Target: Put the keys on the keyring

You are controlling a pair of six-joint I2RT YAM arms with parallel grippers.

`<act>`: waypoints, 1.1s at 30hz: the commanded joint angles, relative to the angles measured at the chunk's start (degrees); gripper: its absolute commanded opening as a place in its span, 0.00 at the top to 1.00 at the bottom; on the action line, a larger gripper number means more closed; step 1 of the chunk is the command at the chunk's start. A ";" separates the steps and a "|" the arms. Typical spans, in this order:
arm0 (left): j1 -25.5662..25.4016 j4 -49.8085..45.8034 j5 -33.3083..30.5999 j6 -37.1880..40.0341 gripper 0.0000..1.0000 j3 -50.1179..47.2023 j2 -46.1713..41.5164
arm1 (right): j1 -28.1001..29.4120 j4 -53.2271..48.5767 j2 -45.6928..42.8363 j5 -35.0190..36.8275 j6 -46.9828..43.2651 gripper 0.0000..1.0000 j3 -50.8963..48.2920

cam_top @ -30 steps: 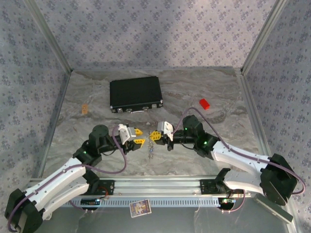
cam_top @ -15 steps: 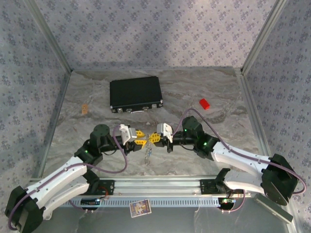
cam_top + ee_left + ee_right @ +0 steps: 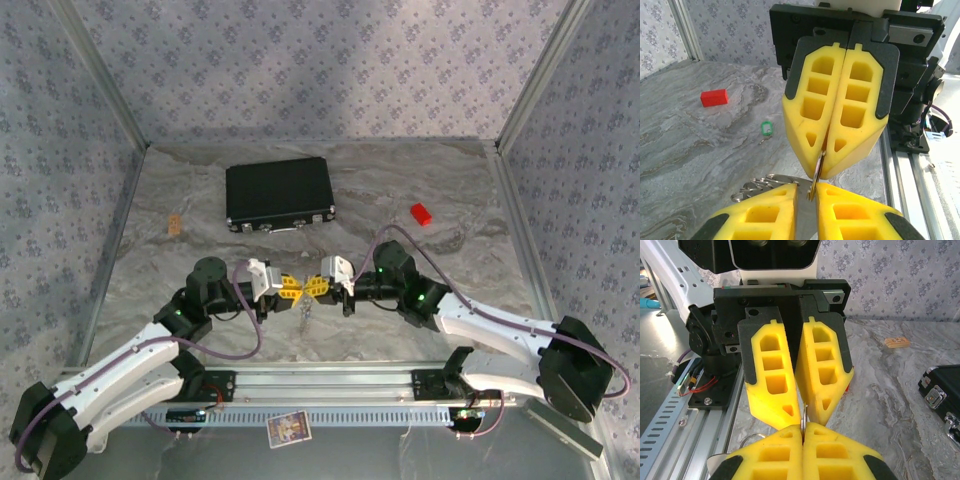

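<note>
At table centre in the top view, L gripper (image 3: 289,288) is holding still at 9 o'clock, facing R gripper (image 3: 319,286), which is sitting at 3 o'clock. A sec ago the two were standing only slightly apart; now the tips are nearly touching. L fingers are narrowing: wide a sec ago, now a slim gap w/ the ring's edge sitting in it. Can't tell if the pads are biting yet. R fingers are staying pressed together, pinching the keyring (image 3: 812,190) & presenting it edge-on. My read: the keyring is being handed over from R gripper to L gripper. Can't tell if any key is threaded yet. Keyring is showing as a thin metal hoop w/ short chain links (image 3: 756,183) trailing off toward 8 o'clock. Smallest, the green-headed key (image 3: 767,129) is lying flat on the table at 10 o'clock of the ring, well apart.
</note>
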 commanded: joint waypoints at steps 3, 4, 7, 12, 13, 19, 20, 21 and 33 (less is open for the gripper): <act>-0.35 2.95 1.33 -0.03 0.84 0.91 0.19 | 1.32 1.93 1.00 -0.30 -0.08 1.00 2.63; -0.40 2.91 1.32 -0.01 0.85 0.98 0.17 | 1.35 1.92 1.18 -0.25 -0.15 1.00 2.65; -0.39 2.43 1.46 0.31 0.92 1.13 0.18 | 1.40 1.99 1.28 -0.24 -0.28 1.00 2.63; -0.38 -0.19 0.60 1.86 1.00 1.88 -0.20 | 1.43 -1.59 0.15 1.88 -1.93 0.98 2.75; -0.40 -1.00 0.13 2.37 1.00 2.10 -0.40 | 1.37 -3.85 -0.51 3.30 -3.01 0.88 2.76; -1.16 -11.33 -4.44 8.63 1.00 6.18 -0.19 | 0.92 -16.24 -4.30 11.65 -8.34 0.76 3.38; -1.38 -12.93 -4.95 9.53 1.00 6.83 0.16 | 0.91 -17.34 -4.50 12.05 -8.75 0.76 3.68; -1.58 -13.94 -5.21 10.17 1.00 7.31 0.62 | 0.99 -17.69 -4.51 12.31 -8.85 0.76 3.99; -3.83 -15.26 -6.58 12.97 1.00 8.76 3.99 | 2.16 -16.17 0.22 8.90 -8.85 0.75 6.86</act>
